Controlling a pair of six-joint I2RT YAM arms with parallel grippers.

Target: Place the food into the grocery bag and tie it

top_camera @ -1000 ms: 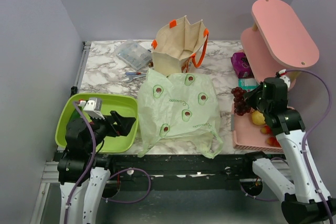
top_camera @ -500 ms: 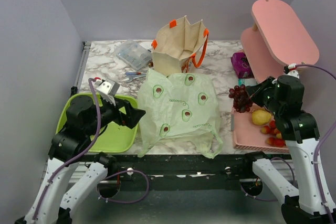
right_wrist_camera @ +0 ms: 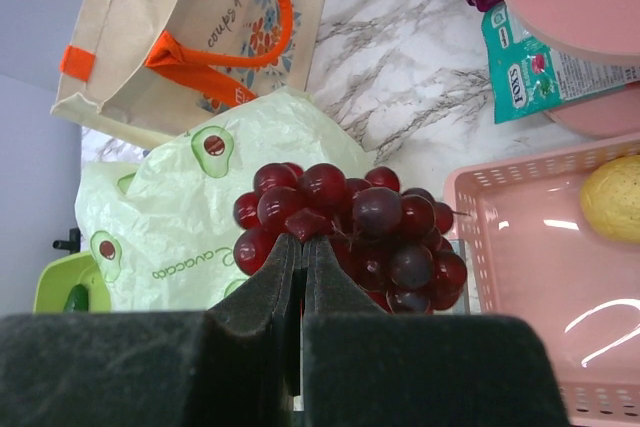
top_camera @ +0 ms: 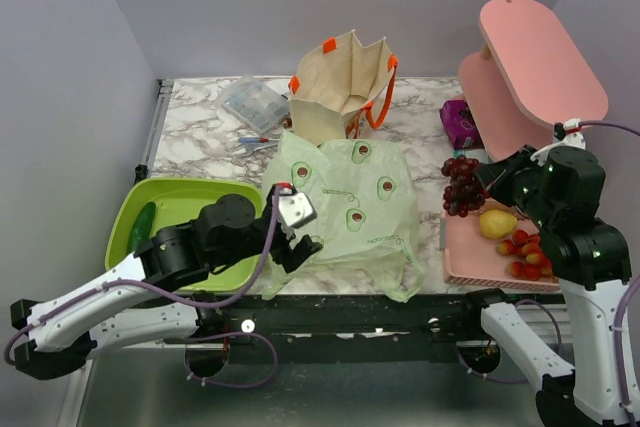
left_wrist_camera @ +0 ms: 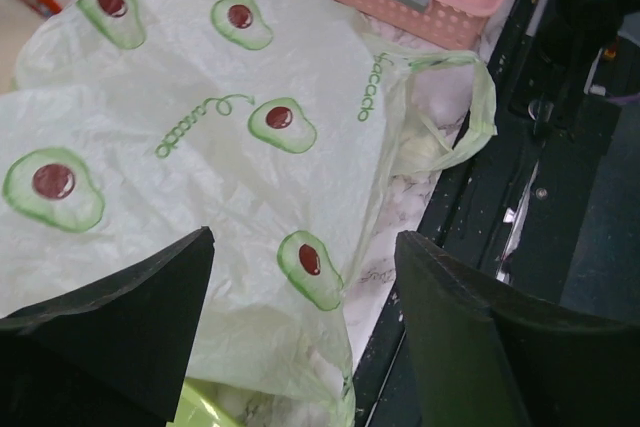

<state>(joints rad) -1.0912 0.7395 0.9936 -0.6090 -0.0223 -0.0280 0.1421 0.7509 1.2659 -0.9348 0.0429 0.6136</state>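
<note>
Over on the right, the right hand (top_camera: pixel 476 180) has its fingers pressed tight together on the top of the bunch of grapes (top_camera: pixel 460 185), which dangles clear of the pink basket (top_camera: pixel 480 265). That is a thin pinch, possibly on a single berry or a bit of stem. If it tears, the bunch drops onto the surface or back beside the lemon (top_camera: pixel 497 223) and strawberries (top_camera: pixel 522 252).

Now the bigger worry: the grocery bag (top_camera: pixel 340 207) lies flat in the middle of the surface, mouth closed, handle loops at the near edge. Nowhere for grapes to go yet!

The left hand (top_camera: pixel 300 237) hovers over the bag's near left corner, jaws spread wide, holding nothing. From the wrist view the film looks slick and crinkled. A bite there could catch both layers and seal the mouth, or catch none and slide off. A hard tug might also drag the whole bag toward the near edge of the surface, where one loop sits already.
</note>
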